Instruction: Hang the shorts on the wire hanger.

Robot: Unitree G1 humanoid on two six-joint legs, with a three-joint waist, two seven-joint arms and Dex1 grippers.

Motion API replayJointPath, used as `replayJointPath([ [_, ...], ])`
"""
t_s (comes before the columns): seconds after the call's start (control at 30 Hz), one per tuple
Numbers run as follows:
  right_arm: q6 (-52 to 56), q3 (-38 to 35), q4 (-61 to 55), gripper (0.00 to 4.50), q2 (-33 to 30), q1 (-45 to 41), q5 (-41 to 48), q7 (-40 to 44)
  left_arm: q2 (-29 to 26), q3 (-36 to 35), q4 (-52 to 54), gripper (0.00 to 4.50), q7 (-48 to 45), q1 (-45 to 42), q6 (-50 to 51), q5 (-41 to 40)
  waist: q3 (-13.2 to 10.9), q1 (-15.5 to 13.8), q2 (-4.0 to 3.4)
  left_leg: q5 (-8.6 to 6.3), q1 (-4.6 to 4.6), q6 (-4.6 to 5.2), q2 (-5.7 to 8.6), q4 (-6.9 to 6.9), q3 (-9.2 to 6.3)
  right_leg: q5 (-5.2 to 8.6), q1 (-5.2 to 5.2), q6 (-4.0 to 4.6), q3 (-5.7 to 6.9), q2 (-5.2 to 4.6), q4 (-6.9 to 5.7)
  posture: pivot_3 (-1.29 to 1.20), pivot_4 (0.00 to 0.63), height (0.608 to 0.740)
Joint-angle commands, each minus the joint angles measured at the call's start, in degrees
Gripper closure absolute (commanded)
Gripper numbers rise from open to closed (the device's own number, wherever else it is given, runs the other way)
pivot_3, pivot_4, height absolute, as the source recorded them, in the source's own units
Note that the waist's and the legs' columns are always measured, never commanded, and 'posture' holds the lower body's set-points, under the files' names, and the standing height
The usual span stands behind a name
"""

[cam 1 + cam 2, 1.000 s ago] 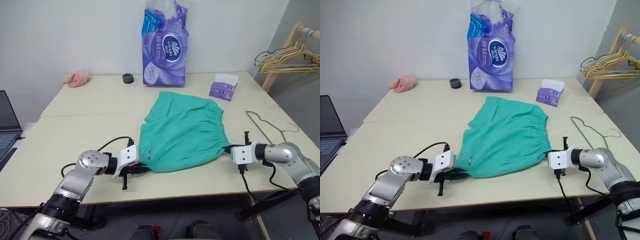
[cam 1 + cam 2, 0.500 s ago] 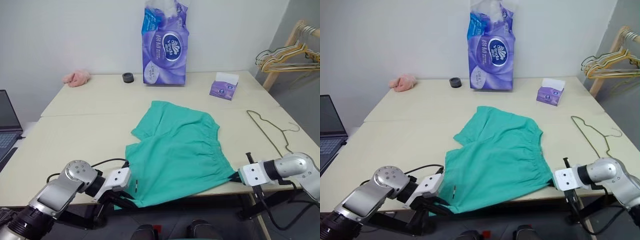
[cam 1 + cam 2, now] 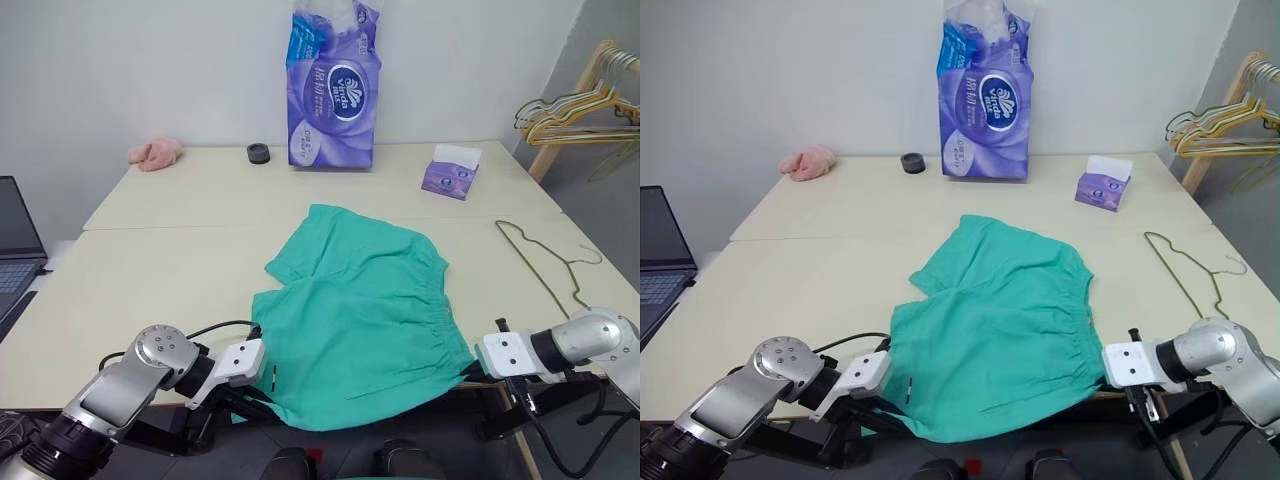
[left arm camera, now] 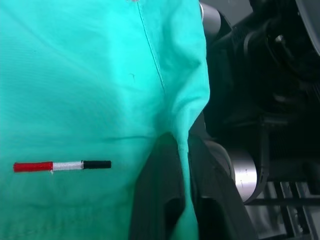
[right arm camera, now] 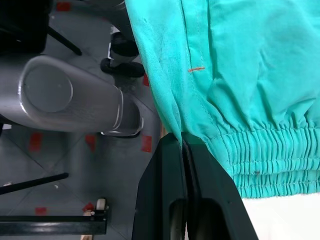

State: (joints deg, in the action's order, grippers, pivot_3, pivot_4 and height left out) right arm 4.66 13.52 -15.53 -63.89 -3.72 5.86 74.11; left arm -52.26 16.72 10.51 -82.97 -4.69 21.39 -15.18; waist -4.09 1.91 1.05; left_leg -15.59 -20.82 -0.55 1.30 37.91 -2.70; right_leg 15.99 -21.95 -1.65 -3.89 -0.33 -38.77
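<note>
Task is at an early stage; nothing is hung yet. The shorts (image 3: pixel 355 310) lie spread on the table (image 3: pixel 160 250), with the near edge draped over the front edge of the table toward the robot. The left gripper (image 4: pixel 182 165) has its two black fingers pinched on the fabric at the left lower corner of the shorts, as the left wrist view shows cloth running between them. The right gripper (image 5: pixel 184 150) is clamped on the hem right beside the gathered waistband, fingers nearly together with fabric between. So both grippers hold the shorts, one at each side of the near edge.

The wire hanger (image 3: pixel 540 262) lies flat on the table well to the right of the shorts, not touched by anything, hook end toward the table's right edge. The shorts and the hanger are apart, no overlap.

Done, by the look of it: shorts grasped at two points. Left: bring the shorts to the hanger, drape or thread them over its bar, let go.
</note>
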Motion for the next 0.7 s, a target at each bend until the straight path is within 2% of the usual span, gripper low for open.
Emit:
replayJointPath([
  [0.03,0.8,-2.4,-2.0,3.14,-0.9,0.0,1.6,1.2,0.6,-1.6,2.0,3.21,1.5,-0.5,1.6,-1.8,0.0,0.0,0.05,0.0,0.0,0.0,0.0,0.0,-0.01,0.0,0.0,0.0,0.01,0.0,0.0,-0.05,0.032,0.74],
  [0.2,3.8,-5.6,-3.0,1.5,-1.5,-0.4,5.6,2.6,0.7,-1.7,3.4,1.73,2.1,-0.6,3.9,-3.4,-0.1,0.0,0.07,0.0,0.0,0.0,0.0,0.0,-0.02,0.0,0.0,0.0,0.02,0.0,0.0,-0.05,0.032,0.74],
  [0.33,10.1,-12.6,-3.2,0.13,-0.6,-1.5,13.1,1.7,2.2,-3.1,5.4,0.54,4.1,-1.6,8.2,-6.9,-0.1,0.0,0.08,0.0,0.0,0.0,0.0,0.0,-0.03,0.0,0.01,0.0,0.02,0.0,0.0,-0.05,0.034,0.74],
  [0.4,11.8,-14.9,-3.1,0.0,0.4,-2.2,14.9,0.3,2.8,-3.6,6.0,0.02,5.0,-2.0,9.8,-8.1,-0.1,0.0,0.11,0.0,-0.01,0.0,0.0,0.01,-0.04,-0.01,0.02,-0.01,0.02,0.0,0.0,-0.05,0.035,0.74],
  [0.53,21.3,-24.3,2.5,0.0,8.0,-6.2,20.2,-12.6,8.6,-6.9,5.0,0.02,13.6,-5.7,11.1,-8.7,-0.1,-0.1,0.22,0.0,-0.02,-0.01,0.0,0.04,-0.07,-0.02,0.03,-0.04,0.04,0.0,-0.01,-0.05,0.035,0.74],
  [0.6,24.5,-26.7,4.3,0.0,10.7,-6.6,19.8,-17.8,10.3,-7.4,5.0,0.02,16.1,-7.2,10.9,-8.0,-0.1,-0.2,0.21,0.0,-0.04,-0.01,0.02,0.07,-0.09,-0.06,0.06,-0.1,0.03,0.0,0.0,-0.06,0.034,0.74],
  [0.7,28.9,-30.3,8.0,0.0,16.5,-6.6,16.9,-30.6,13.6,-7.8,4.7,0.02,20.7,-11.1,9.2,-6.5,-0.1,-0.3,0.27,-0.01,-0.07,-0.02,0.04,0.04,-0.12,-0.07,0.07,-0.1,0.04,-0.01,0.04,-0.05,0.034,0.74],
])
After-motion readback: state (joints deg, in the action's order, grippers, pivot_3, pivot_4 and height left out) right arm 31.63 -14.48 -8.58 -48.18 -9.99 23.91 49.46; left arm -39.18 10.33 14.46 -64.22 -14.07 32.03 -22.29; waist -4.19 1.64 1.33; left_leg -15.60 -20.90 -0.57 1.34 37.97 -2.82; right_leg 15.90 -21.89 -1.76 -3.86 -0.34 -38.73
